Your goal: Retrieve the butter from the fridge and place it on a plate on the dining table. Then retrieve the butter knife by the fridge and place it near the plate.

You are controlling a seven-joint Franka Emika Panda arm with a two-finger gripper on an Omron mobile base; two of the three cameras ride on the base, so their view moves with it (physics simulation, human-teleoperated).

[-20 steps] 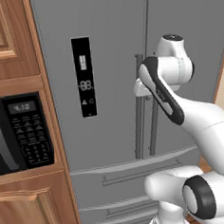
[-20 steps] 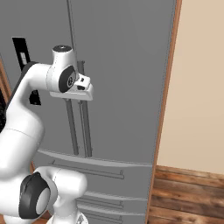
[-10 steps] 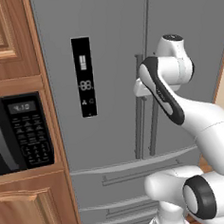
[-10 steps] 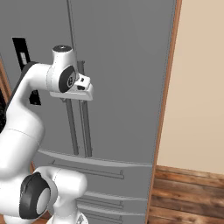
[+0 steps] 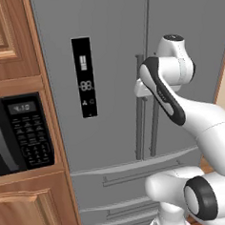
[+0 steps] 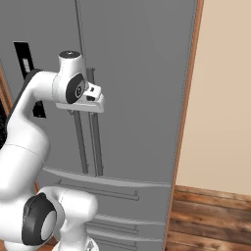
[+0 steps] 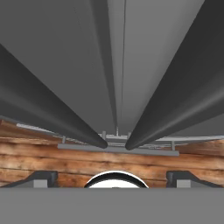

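Here, going left to right, a black microwave (image 5: 20, 133) sits in the wood cabinet, then the closed fridge (image 5: 109, 47) with its black display panel (image 5: 84, 77). The tool (image 7: 112, 175) is up at the fridge handles (image 5: 139, 112), its tips spread wide, holding nothing.

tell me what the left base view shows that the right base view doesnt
Left base view alone: the black microwave set in wooden cabinets beside the fridge, and the fridge's black display panel seen head-on.

Mostly in the right base view: a beige wall to the right of the fridge and a strip of wood floor below it.

Both: the grey fridge with its doors closed, its two long vertical handles and lower drawers, and the arm raised with the gripper at the handles.
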